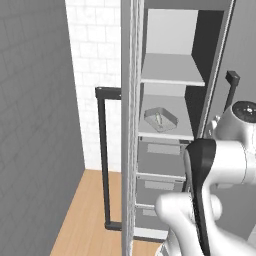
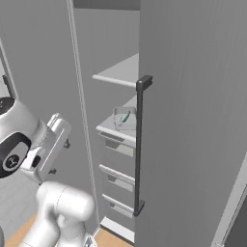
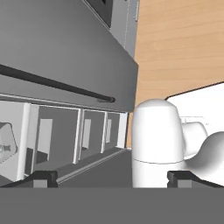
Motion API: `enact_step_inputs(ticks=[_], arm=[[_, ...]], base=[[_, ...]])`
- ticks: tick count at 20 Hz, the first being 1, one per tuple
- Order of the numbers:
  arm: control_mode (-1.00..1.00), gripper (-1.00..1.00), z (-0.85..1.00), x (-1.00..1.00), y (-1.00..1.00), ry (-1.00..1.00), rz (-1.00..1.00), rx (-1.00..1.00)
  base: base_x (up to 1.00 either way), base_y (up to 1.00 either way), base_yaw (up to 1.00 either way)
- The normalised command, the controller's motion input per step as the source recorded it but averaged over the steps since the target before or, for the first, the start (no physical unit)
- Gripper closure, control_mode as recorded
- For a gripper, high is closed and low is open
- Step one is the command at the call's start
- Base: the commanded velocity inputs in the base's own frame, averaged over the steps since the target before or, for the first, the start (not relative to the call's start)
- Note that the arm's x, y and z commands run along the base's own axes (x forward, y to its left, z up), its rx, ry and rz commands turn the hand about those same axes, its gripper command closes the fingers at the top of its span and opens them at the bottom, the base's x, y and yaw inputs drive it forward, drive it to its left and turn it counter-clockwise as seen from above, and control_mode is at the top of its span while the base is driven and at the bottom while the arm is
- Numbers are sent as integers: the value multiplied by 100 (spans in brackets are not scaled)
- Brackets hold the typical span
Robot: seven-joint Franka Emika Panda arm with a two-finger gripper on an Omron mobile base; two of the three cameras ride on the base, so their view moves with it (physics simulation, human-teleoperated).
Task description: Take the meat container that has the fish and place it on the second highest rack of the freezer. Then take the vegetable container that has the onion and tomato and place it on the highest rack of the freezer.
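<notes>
Fish (image 1: 158,119) lies in its clear meat container (image 1: 160,119), at frame centre in the left base view, already on the freezer's (image 1: 170,125) second shelf (image 1: 170,131); the highest rack (image 1: 171,70) above is bare. The tray looks light, rigid and probably slick, best gripped across one rim wall. The claw (image 3: 112,177) stands spread wide and empty, its tips at the hand view's bottom edge.
</notes>
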Motion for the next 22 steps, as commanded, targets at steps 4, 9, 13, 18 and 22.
enact_step_inputs(ticks=[4, 9, 13, 18, 22], arm=[[100, -100, 0, 0, 0, 0, 0, 0], [100, -100, 0, 0, 0, 0, 0, 0], [100, -100, 0, 0, 0, 0, 0, 0], [100, -100, 0, 0, 0, 0, 0, 0], [100, -100, 0, 0, 0, 0, 0, 0]], base=[[-74, -11, 0], [-100, -49, -6], [-27, -67, -61], [0, -42, -80], [0, -31, -83]])
